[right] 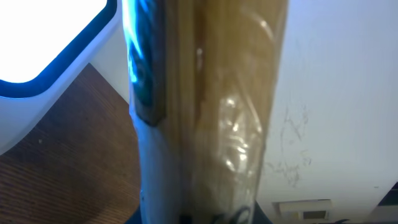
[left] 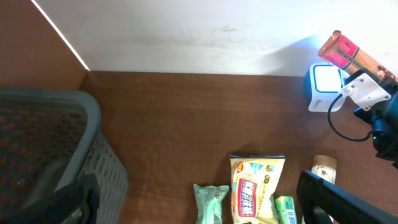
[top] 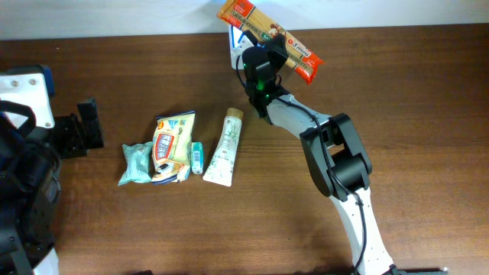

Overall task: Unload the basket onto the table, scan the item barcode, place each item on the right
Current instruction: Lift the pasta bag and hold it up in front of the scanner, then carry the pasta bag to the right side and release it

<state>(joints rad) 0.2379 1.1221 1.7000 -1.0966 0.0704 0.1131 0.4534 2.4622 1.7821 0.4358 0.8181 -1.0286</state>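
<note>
Yellow snack bag (top: 173,145), green packet (top: 136,163) beside it, white tube (top: 224,147), grey basket (left: 50,143), wooden table (top: 420,114)

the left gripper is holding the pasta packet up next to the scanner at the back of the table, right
Not quite: the right gripper holds the pasta packet up next to the scanner at the back of the table. The overhead view shows it; the left gripper is open and empty.

Some print on the pasta packet (top: 269,31) and snack bag (top: 172,145) is too small to read.
</note>
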